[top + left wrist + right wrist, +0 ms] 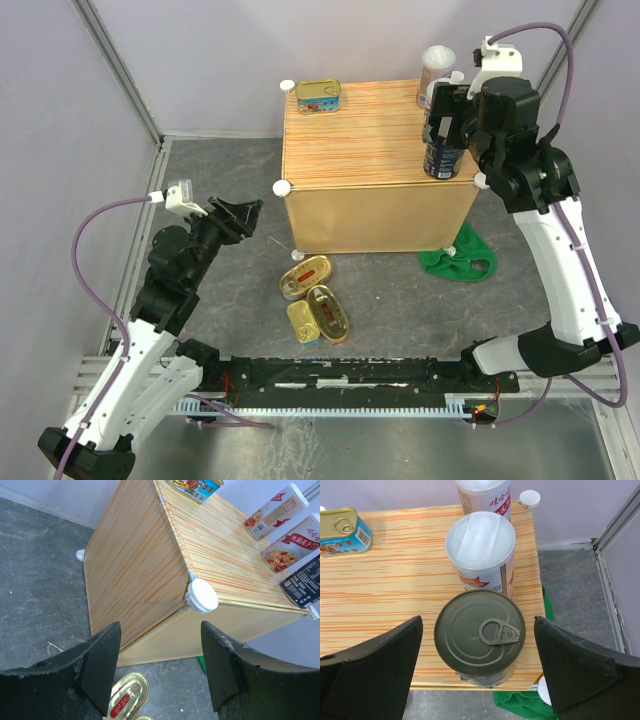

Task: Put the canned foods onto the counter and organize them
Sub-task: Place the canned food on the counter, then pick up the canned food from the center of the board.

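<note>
right gripper (477,630): jaws wide apart, straddling the dark blue can (479,639). One finger at 9 and one at 3 of it in the wrist view, with a gap on both sides and no contact.
dark blue can: upright on the counter (370,150), at its 4 o'clock corner in the top view. Ring-pull lid up, centred between the right jaws.
white-lidded can (480,542): upright, just at 12 of the dark blue can. Touching or a hair apart, cannot tell.
second white-lidded can (484,492): next in line at 12, beside the far-right corner knob.
rectangular tin (318,96): on the counter's 11 o'clock corner, gold lid up, well apart from both grippers.
left gripper (160,670): jaws apart, nothing clamped. Hanging over the floor (200,180) at 8 of the counter, aimed at the near-left knob (202,595).
oval tin (305,276): on the floor at 6 of the counter; seen low between the left fingers in the wrist view, not held.
second oval tin (328,312): just at 5 of the first.
rectangular gold tin (301,322): against the second oval tin, at its 9.
green cloth (458,258): on the floor at 5 of the counter.
</note>
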Robot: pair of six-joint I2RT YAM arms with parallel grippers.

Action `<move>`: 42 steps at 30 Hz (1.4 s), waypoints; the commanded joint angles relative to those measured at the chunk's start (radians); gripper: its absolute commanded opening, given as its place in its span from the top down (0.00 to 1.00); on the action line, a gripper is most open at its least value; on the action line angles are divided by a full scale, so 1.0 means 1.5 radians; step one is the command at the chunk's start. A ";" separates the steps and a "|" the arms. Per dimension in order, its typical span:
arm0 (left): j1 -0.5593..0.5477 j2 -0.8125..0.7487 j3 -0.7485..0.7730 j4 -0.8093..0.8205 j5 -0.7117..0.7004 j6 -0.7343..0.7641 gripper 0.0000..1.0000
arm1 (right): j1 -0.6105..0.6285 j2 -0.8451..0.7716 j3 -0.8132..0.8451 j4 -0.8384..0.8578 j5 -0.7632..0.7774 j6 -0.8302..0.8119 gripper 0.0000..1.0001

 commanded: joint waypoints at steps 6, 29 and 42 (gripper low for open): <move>-0.002 -0.007 -0.007 -0.001 0.015 0.006 0.27 | 0.010 -0.059 0.056 0.024 -0.049 0.008 0.01; -0.001 -0.008 -0.063 -0.050 0.175 -0.011 0.27 | 0.426 -0.063 -0.042 -0.007 0.134 -0.017 0.00; -0.002 -0.029 -0.070 -0.060 0.142 -0.031 0.27 | 0.607 -0.147 -0.405 0.025 0.164 0.158 0.00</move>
